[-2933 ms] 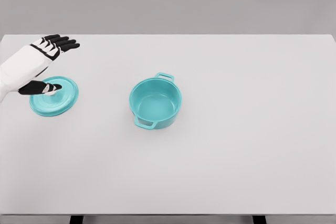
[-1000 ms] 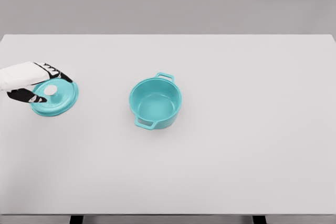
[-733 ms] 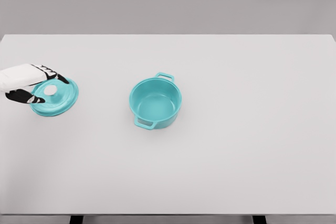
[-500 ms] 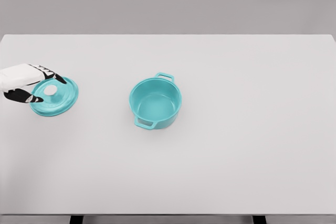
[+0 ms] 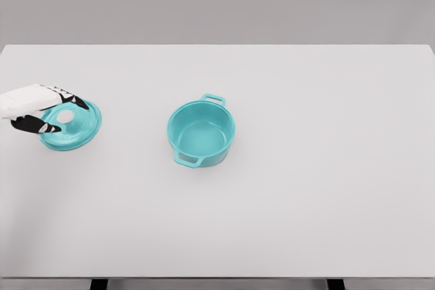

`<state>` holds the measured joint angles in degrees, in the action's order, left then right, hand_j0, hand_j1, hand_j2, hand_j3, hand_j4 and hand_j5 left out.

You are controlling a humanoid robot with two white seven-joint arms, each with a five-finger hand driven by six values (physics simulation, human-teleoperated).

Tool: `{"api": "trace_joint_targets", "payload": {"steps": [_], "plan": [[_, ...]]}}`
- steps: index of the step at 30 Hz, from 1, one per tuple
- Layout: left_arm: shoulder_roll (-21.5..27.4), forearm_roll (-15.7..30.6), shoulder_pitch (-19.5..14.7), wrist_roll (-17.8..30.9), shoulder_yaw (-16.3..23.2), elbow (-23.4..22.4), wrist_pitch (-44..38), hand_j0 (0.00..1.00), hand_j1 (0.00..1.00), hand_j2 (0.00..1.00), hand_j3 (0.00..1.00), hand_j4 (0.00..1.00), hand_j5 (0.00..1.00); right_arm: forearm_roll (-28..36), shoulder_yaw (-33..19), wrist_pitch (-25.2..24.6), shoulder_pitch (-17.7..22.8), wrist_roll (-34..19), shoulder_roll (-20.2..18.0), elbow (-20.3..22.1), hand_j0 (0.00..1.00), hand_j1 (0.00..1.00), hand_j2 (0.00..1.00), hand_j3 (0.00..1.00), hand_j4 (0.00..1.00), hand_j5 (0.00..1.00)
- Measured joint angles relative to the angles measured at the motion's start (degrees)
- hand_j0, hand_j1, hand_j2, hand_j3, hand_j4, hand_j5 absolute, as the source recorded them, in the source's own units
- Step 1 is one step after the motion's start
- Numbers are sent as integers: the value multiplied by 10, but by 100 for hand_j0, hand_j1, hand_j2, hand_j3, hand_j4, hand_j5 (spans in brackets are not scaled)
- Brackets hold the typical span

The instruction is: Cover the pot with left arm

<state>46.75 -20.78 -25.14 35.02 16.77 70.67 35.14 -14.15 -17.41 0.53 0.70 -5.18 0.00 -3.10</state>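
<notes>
From my seat the near half of the counter (image 5: pixel 272 236) is just bare white, and the first thing on it going back is the teal pot (image 5: pixel 201 134), sitting open a bit left of centre with a handle toward me and one away. Well off to its left, near the counter's edge, is the matching lid (image 5: pixel 71 125), and my left robot hand (image 5: pixel 42 110) is at it with its black fingers (image 5: pixel 73 100) open either side of the white knob (image 5: pixel 66 117), so I wouldn't call that a grip on the lid yet. The lid looks flat on the counter. My worry: that'll be a thin pinch on a small knob, so the lid could swing or slip on the carry and land crooked on the rim, or clip a handle and shove the pot. Behind the counter it's only a plain grey wall (image 5: pixel 217 5). The right arm isn't showing.
</notes>
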Motion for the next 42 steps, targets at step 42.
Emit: {"api": "trace_joint_targets", "payload": {"steps": [42], "plan": [[-44, -52, -33, 0, -2, -89, 0, 70, 70, 70, 70, 70, 70, 0, 0, 0, 0, 0, 0, 0, 100, 100, 100, 100, 100, 100]]}}
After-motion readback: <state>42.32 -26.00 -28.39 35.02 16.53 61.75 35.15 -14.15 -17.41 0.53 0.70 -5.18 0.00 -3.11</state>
